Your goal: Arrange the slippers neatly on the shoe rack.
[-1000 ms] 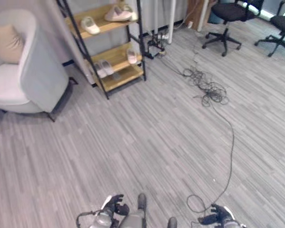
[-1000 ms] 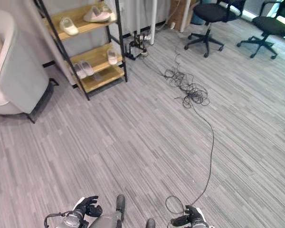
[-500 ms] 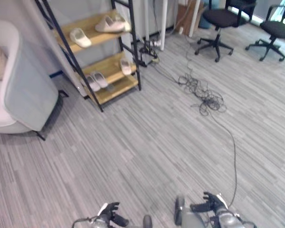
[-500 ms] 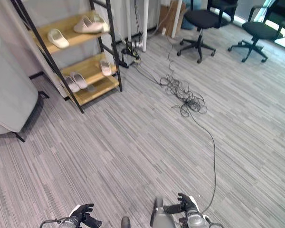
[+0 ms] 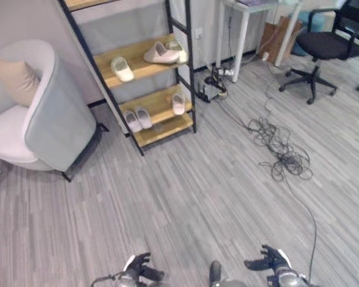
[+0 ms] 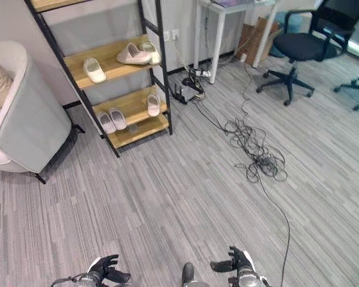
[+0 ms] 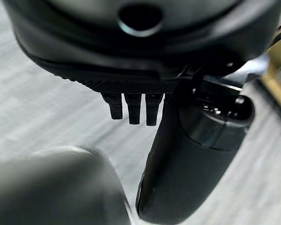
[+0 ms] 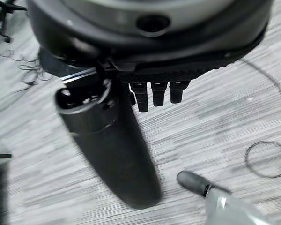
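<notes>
Far ahead-left of both hands: rack [image 6: 166, 113], slippers [image 6: 111, 121] already on shelves, long axes pointing into rack; left hand [image 6: 103, 268] nearer, right hand [image 6: 239, 262] further; both relaxed open, empty, well above floor [image 6: 167, 197]

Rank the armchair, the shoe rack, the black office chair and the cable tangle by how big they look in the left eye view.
1. Shoe rack, cut off at the top.
2. Armchair, close behind.
3. Black office chair.
4. Cable tangle, similar; unsure.
</notes>
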Controlling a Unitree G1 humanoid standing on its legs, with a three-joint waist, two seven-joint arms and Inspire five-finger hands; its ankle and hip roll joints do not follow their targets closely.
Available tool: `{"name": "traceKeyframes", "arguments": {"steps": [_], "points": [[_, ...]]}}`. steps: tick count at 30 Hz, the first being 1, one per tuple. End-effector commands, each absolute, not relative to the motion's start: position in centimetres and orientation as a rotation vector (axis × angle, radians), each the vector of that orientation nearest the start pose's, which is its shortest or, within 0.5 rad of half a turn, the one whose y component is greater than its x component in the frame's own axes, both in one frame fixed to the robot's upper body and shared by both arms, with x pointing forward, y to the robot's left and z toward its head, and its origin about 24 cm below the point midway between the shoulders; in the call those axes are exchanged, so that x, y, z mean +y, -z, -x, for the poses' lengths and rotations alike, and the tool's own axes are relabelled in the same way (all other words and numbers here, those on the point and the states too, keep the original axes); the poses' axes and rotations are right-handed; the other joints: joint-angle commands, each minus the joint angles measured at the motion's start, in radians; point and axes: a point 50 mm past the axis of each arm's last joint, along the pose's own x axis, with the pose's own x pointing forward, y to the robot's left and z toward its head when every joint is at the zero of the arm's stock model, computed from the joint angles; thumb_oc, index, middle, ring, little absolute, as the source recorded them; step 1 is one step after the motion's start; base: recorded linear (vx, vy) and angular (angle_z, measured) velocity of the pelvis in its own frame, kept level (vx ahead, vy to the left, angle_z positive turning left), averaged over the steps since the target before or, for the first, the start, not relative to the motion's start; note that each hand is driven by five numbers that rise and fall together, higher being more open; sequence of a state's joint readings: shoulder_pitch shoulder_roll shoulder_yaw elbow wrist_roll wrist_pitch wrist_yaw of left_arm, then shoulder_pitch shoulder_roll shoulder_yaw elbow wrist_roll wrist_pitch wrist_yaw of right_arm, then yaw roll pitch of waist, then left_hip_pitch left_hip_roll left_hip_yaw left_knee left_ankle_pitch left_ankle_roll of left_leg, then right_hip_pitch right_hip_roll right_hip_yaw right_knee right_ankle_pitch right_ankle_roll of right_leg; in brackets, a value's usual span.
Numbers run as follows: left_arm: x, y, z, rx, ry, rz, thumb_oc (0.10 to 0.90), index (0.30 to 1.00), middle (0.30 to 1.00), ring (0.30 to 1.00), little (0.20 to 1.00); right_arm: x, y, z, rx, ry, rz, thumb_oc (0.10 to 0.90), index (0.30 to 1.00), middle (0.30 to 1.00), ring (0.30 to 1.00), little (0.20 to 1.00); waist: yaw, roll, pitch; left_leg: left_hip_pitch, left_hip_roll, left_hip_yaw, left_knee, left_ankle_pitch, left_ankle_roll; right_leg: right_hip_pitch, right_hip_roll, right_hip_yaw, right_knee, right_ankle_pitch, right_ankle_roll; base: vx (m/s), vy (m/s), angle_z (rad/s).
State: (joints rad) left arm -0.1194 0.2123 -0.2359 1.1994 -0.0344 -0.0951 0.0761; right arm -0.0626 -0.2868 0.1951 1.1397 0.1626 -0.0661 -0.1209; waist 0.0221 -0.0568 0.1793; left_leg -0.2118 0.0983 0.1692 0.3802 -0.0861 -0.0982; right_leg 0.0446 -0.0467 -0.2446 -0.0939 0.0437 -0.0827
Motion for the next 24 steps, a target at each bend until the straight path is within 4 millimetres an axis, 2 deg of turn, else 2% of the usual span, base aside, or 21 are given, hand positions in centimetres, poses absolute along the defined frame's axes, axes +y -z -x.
{"name": "traceKeyframes", "arguments": {"steps": [1, 2, 3, 5, 6, 7, 9, 10, 11, 13, 14, 16, 17, 18, 20, 21, 22, 23, 24], "points": [[20.6, 14.9, -14.3, 0.991, 0.049, -0.373, 0.800, 0.900, 0.900, 0.900, 0.900, -26.4, 12.9, -14.3, 0.923, 0.232, 0.310, 0.800, 0.900, 0.900, 0.900, 0.900, 0.019, 0.032, 0.000, -0.037, -0.012, 0.027, -0.185, 0.148, 0.017, 0.027, 0.009, 0.037, 0.083, -0.138, 0.152, 0.56, 0.040, 0.27], [20.7, 15.0, -14.0, 1.000, 0.053, -0.377, 0.800, 0.900, 0.900, 0.900, 0.900, -26.1, 12.9, -14.5, 0.914, 0.216, 0.316, 0.800, 0.900, 0.900, 0.900, 0.900, 0.042, 0.039, -0.002, -0.066, -0.027, 0.010, -0.252, 0.195, 0.010, 0.069, 0.032, 0.059, 0.084, -0.166, 0.153, 0.44, 0.034, 0.24], [20.8, 15.0, -14.0, 1.000, 0.053, -0.377, 0.800, 0.900, 0.900, 0.900, 0.900, -26.1, 12.9, -14.5, 0.914, 0.216, 0.316, 0.800, 0.900, 0.900, 0.900, 0.900, 0.041, 0.036, -0.001, -0.062, -0.030, 0.011, -0.254, 0.195, 0.010, 0.071, 0.030, 0.058, 0.085, -0.169, 0.153, 0.43, 0.047, 0.09], [21.0, 15.0, -13.7, 1.006, 0.041, -0.376, 0.800, 0.900, 0.900, 0.900, 0.900, -25.8, 12.9, -14.7, 0.908, 0.199, 0.319, 0.800, 0.900, 0.900, 0.900, 0.900, 0.066, 0.034, -0.004, -0.101, -0.039, -0.009, -0.260, 0.227, 0.004, 0.114, 0.041, 0.091, 0.096, -0.193, 0.153, 0.29, 0.038, -0.19], [21.0, 15.0, -13.6, 1.007, 0.041, -0.376, 0.800, 0.900, 0.900, 0.900, 0.900, -25.7, 12.9, -14.7, 0.908, 0.198, 0.318, 0.800, 0.900, 0.900, 0.900, 0.900, 0.066, 0.032, -0.003, -0.100, -0.040, -0.008, -0.259, 0.225, 0.005, 0.115, 0.039, 0.091, 0.097, -0.195, 0.154, 0.46, 0.114, -0.49], [21.2, 15.2, -12.9, 1.027, 0.029, -0.359, 0.800, 0.900, 0.900, 0.900, 0.900, -25.3, 13.1, -14.6, 0.910, 0.177, 0.320, 0.800, 0.900, 0.900, 0.900, 0.900, 0.080, 0.025, -0.025, -0.096, -0.048, -0.015, -0.246, 0.206, 0.028, 0.153, 0.034, 0.116, 0.110, -0.222, 0.159, 0.46, 0.126, -0.40], [21.5, 15.3, -12.5, 1.044, 0.022, -0.355, 0.800, 0.900, 0.900, 0.900, 0.900, -25.0, 13.4, -14.1, 0.929, 0.164, 0.320, 0.800, 0.900, 0.900, 0.900, 0.900, 0.088, 0.007, -0.046, -0.076, -0.065, -0.008, -0.233, 0.183, 0.052, 0.154, 0.009, 0.121, 0.172, -0.214, 0.184, 0.42, 0.134, -0.41], [21.5, 15.3, -12.5, 1.044, 0.022, -0.355, 0.800, 0.900, 0.900, 0.900, 0.900, -25.0, 13.4, -14.1, 0.929, 0.164, 0.320, 0.800, 0.900, 0.900, 0.900, 0.900, 0.088, 0.007, -0.046, -0.076, -0.066, -0.008, -0.233, 0.183, 0.052, 0.153, 0.008, 0.121, 0.173, -0.215, 0.184, 0.34, 0.190, -0.45], [21.7, 15.2, -12.7, 1.042, 0.023, -0.363, 0.800, 0.900, 0.900, 0.900, 0.900, -24.7, 13.5, -14.1, 0.935, 0.149, 0.319, 0.800, 0.900, 0.900, 0.900, 0.900, 0.079, -0.004, -0.052, -0.032, -0.083, 0.003, -0.235, 0.142, 0.082, 0.094, -0.019, 0.128, 0.343, -0.145, 0.228, 0.30, 0.205, -0.31], [21.9, 14.9, -13.3, 1.016, 0.019, -0.361, 0.800, 0.900, 0.900, 0.900, 0.900, -24.5, 13.4, -14.5, 0.927, 0.133, 0.326, 0.800, 0.900, 0.900, 0.900, 0.900, 0.064, -0.003, -0.039, 0.024, -0.098, 0.005, -0.242, 0.101, 0.114, 0.012, -0.060, 0.121, 0.530, -0.010, 0.277, 0.31, 0.225, -0.11], [22.0, 14.7, -13.6, 1.002, 0.011, -0.361, 0.800, 0.900, 0.900, 0.900, 0.900, -24.3, 13.3, -14.8, 0.918, 0.124, 0.327, 0.800, 0.900, 0.900, 0.900, 0.900, 0.060, 0.012, -0.033, 0.045, -0.090, 0.006, -0.242, 0.086, 0.125, -0.019, -0.068, 0.105, 0.592, 0.034, 0.282, 0.25, 0.155, 0.10], [22.5, 14.6, -13.7, 1.001, -0.012, -0.353, 0.800, 0.900, 0.900, 0.900, 0.900, -24.0, 13.3, -15.0, 0.910, 0.112, 0.328, 0.800, 0.900, 0.900, 0.900, 0.900, 0.054, 0.040, -0.022, 0.101, -0.083, -0.004, -0.244, 0.053, 0.140, -0.093, -0.106, 0.058, 0.699, 0.039, 0.271, 0.31, 0.115, 0.11], [22.6, 14.6, -13.7, 1.001, -0.023, -0.347, 0.800, 0.900, 0.900, 0.900, 0.900, -23.9, 13.3, -15.0, 0.907, 0.108, 0.331, 0.800, 0.900, 0.900, 0.900, 0.900, 0.051, 0.052, -0.021, 0.129, -0.082, -0.018, -0.251, 0.039, 0.141, -0.134, -0.111, 0.039, 0.687, 0.022, 0.251, 0.37, 0.053, 0.22], [22.6, 14.6, -13.7, 1.002, -0.028, -0.341, 0.800, 0.900, 0.900, 0.900, 0.900, -23.8, 13.3, -15.1, 0.906, 0.104, 0.329, 0.800, 0.900, 0.900, 0.900, 0.900, 0.037, 0.048, -0.011, 0.159, -0.098, -0.037, -0.247, 0.017, 0.140, -0.164, -0.123, 0.026, 0.679, -0.017, 0.242, 0.38, 0.006, 0.31], [22.6, 14.6, -13.7, 1.005, -0.027, -0.339, 0.800, 0.900, 0.900, 0.900, 0.900, -23.8, 13.0, -15.5, 0.889, 0.104, 0.329, 0.800, 0.900, 0.900, 0.900, 0.900, 0.016, 0.051, -0.011, 0.204, -0.102, -0.063, -0.260, -0.005, 0.130, -0.224, -0.111, 0.013, 0.573, -0.048, 0.223, 0.42, -0.074, 0.37], [22.6, 14.7, -13.6, 1.012, -0.024, -0.344, 0.800, 0.900, 0.900, 0.900, 0.900, -23.9, 12.9, -15.8, 0.882, 0.102, 0.332, 0.800, 0.900, 0.900, 0.900, 0.900, 0.003, 0.041, -0.005, 0.236, -0.112, -0.074, -0.267, -0.023, 0.121, -0.250, -0.118, 0.003, 0.488, -0.047, 0.221, 0.33, -0.089, 0.47], [22.6, 14.7, -13.5, 1.012, -0.024, -0.344, 0.800, 0.900, 0.900, 0.900, 0.900, -23.9, 12.9, -15.8, 0.882, 0.101, 0.333, 0.800, 0.900, 0.900, 0.900, 0.900, 0.000, 0.044, -0.002, 0.242, -0.109, -0.077, -0.267, -0.029, 0.120, -0.241, -0.116, -0.001, 0.486, -0.051, 0.221, 0.47, -0.166, 0.44], [22.6, 14.8, -13.3, 1.023, -0.018, -0.352, 0.800, 0.900, 0.900, 0.900, 0.900, -24.0, 12.7, -16.1, 0.870, 0.097, 0.339, 0.800, 0.900, 0.900, 0.900, 0.900, -0.027, 0.027, -0.002, 0.286, -0.126, -0.107, -0.283, -0.054, 0.104, -0.292, -0.116, 0.027, 0.336, -0.023, 0.231, 0.51, -0.169, 0.31], [22.4, 14.9, -13.3, 1.024, -0.015, -0.352, 0.800, 0.900, 0.900, 0.900, 0.900, -24.0, 12.6, -16.2, 0.863, 0.095, 0.341, 0.800, 0.900, 0.900, 0.900, 0.900, -0.042, 0.032, 0.004, 0.321, -0.120, -0.129, -0.293, -0.073, 0.093, -0.291, -0.100, 0.054, 0.258, -0.005, 0.242, 0.49, -0.167, 0.28]]}}
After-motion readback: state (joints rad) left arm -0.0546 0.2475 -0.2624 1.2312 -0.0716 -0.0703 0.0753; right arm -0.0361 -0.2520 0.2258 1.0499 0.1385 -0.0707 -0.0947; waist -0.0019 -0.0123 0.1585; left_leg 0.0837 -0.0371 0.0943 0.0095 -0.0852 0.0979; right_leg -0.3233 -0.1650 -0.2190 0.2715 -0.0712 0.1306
